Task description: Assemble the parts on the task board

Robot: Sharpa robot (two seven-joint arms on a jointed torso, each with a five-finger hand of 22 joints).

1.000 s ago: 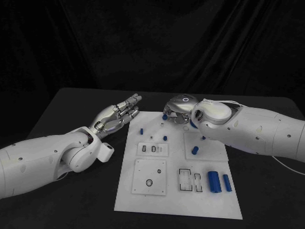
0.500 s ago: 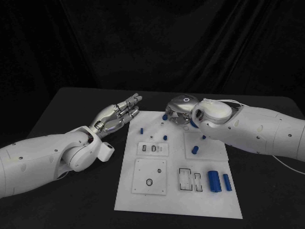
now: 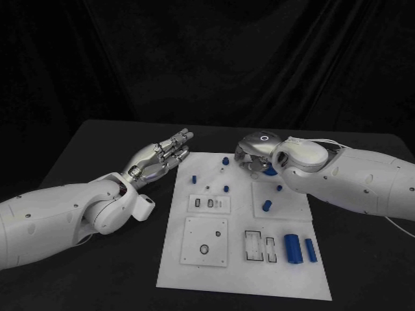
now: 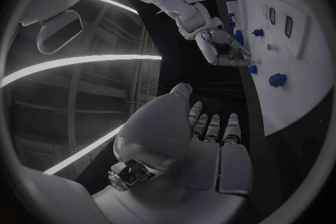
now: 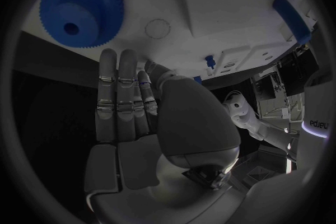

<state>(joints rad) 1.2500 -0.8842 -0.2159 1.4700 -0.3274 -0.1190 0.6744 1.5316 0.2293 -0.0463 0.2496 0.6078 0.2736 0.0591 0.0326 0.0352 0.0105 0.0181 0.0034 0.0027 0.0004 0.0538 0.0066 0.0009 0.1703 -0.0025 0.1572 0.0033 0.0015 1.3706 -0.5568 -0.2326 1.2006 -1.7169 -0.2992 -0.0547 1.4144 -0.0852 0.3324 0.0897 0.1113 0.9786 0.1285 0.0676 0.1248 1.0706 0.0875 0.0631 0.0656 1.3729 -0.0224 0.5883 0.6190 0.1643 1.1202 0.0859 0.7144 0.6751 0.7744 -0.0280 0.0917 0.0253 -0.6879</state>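
The white task board [image 3: 240, 259] lies flat in the middle of the black desk [image 3: 86, 149]. Small blue parts [image 3: 266, 205] are scattered over its far half, and 2 larger blue cylinders [image 3: 292, 247] lie side by side near its right edge, close to the front. A blue toothed gear [image 5: 80, 7] sits on the board just beyond the right hand's fingertips [image 5: 117, 59]. The right hand [image 3: 256, 150] hovers over the board's far edge, near its middle, fingers extended and holding nothing. The left hand [image 3: 161, 155] rests above the desk just beside the board's far left edge, fingers straight and slightly apart, holding nothing.
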